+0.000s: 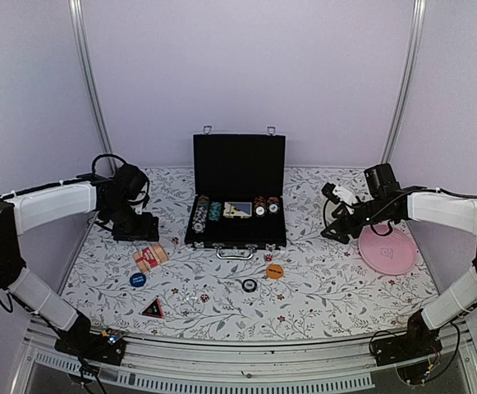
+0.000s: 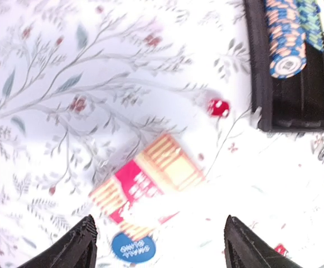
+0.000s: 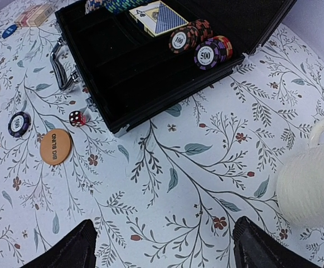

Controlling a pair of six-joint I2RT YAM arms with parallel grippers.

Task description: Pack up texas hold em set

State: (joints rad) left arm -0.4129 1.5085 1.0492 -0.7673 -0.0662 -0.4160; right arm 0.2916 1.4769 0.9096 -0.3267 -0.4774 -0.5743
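Observation:
The black briefcase (image 1: 238, 176) stands open at the table's middle, with striped chips (image 1: 201, 215) and a blue card deck (image 1: 237, 210) inside. A red-and-gold card deck (image 1: 151, 256), a blue button (image 1: 138, 280), a triangle token (image 1: 153, 309), a lone chip (image 1: 249, 285), an orange button (image 1: 275, 271) and red dice (image 1: 268, 257) lie on the cloth. My left gripper (image 2: 159, 245) is open above the red-and-gold deck (image 2: 145, 184); a red die (image 2: 218, 108) lies beside the case. My right gripper (image 3: 164, 248) is open and empty over bare cloth, right of the case (image 3: 122, 72).
A cream mug (image 3: 312, 184) stands just behind my right gripper. A pink plate (image 1: 388, 249) lies at the right side of the table. The case's silver handle (image 1: 235, 254) sticks out toward the front.

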